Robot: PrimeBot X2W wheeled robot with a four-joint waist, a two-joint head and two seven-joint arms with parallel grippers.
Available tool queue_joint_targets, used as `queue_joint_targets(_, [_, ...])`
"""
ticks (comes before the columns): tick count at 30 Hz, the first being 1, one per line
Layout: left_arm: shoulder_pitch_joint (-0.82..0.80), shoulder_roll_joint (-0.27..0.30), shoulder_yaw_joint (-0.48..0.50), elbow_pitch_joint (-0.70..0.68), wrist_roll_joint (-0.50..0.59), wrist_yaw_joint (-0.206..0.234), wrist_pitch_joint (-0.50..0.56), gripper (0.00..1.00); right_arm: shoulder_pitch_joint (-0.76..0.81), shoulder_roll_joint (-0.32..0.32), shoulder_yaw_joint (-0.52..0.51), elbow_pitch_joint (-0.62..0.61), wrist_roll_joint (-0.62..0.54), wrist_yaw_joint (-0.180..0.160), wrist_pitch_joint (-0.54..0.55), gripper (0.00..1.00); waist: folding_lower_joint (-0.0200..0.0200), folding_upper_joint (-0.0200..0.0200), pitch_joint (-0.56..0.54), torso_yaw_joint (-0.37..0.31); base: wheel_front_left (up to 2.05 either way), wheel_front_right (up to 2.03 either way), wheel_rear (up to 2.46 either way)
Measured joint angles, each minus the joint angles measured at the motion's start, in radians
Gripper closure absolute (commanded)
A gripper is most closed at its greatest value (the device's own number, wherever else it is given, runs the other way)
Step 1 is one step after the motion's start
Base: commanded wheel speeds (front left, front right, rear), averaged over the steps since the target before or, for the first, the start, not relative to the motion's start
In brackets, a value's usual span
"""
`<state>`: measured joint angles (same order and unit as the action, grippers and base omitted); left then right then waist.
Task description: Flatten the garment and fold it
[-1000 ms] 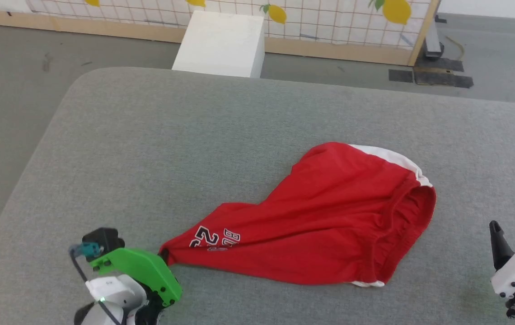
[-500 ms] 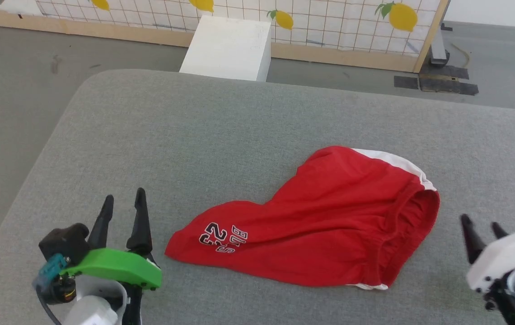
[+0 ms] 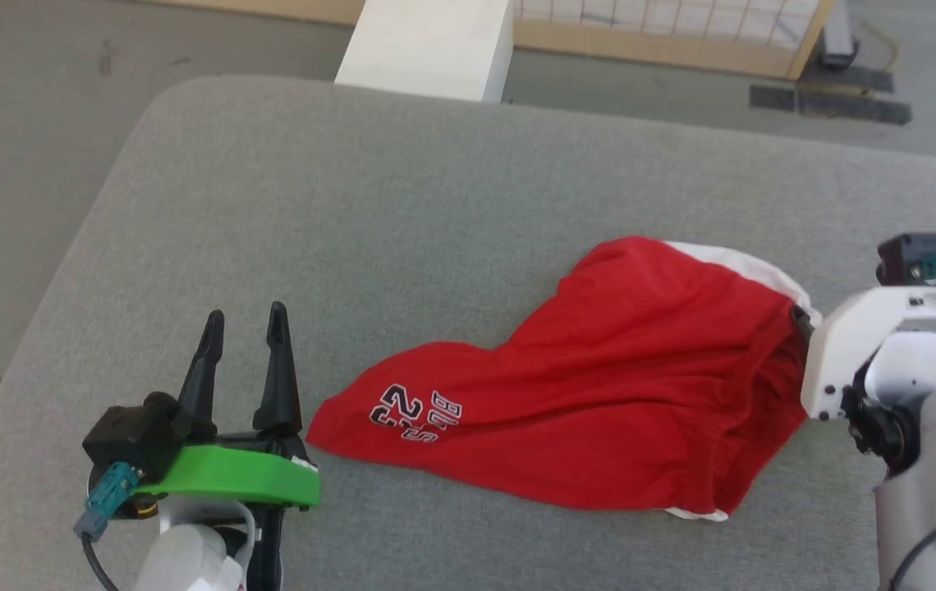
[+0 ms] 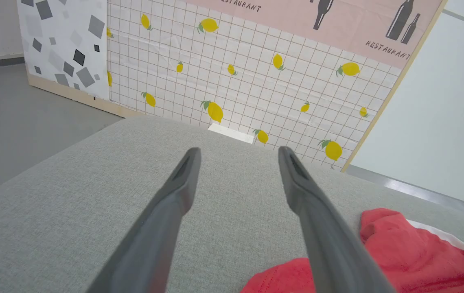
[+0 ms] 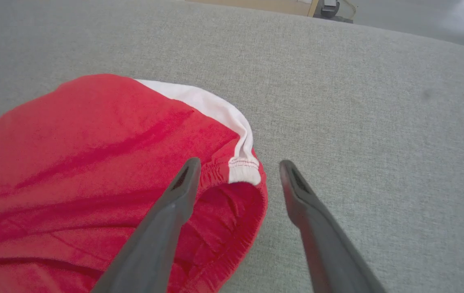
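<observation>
Right tool [image 5: 240, 163] gapes over the garment [image 3: 599, 386] at its waistband corner, likely to pull it flat; left tool [image 3: 246, 312] idles open beside the hem.

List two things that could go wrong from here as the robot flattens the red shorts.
1. The right end effector stands open over the waistband corner, one finger above the gaping opening. Closing there may pinch a single layer and pull the shorts open, not flat.
2. The left end effector is open beside the printed leg, gripping nothing. A pull from the right alone could drag the creased cloth across the grey surface.
</observation>
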<state>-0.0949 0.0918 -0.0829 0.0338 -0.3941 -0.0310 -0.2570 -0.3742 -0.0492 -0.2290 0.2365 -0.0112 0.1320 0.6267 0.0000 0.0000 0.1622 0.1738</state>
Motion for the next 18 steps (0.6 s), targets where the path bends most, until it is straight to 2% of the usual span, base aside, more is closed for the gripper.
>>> queue_joint_targets(3, [-0.004,-0.014,0.019,0.004,0.008,-0.019,0.0,0.0,-0.03,0.001,-0.013,0.038,-0.054,0.0,0.028,0.0,0.0,0.0,0.023,0.011,0.0,0.0,0.0])
queue_joint_targets(12, [-0.017,-0.033,0.048,0.006,0.038,-0.05,0.0,0.0,-0.048,0.0,-0.046,0.106,-0.103,0.0,0.075,0.0,0.0,0.0,0.071,0.035,0.0,0.0,0.0])
queue_joint_targets(13, [-0.019,-0.034,0.049,0.006,0.038,-0.053,0.0,0.0,-0.054,0.0,-0.049,0.108,-0.102,0.0,0.078,0.82,0.0,0.0,0.074,0.036,0.0,0.0,0.0])
queue_joint_targets(14, [-0.021,-0.034,0.049,0.006,0.038,-0.057,0.0,0.0,-0.062,-0.001,-0.05,0.106,-0.102,0.0,0.076,1.0,0.0,0.0,0.079,0.038,0.0,0.0,0.0])
queue_joint_targets(18, [-0.036,-0.036,0.04,0.015,0.035,-0.065,0.0,0.0,-0.097,-0.012,-0.053,0.106,-0.081,0.0,0.072,1.0,0.0,0.0,0.093,0.041,0.0,0.0,0.0])
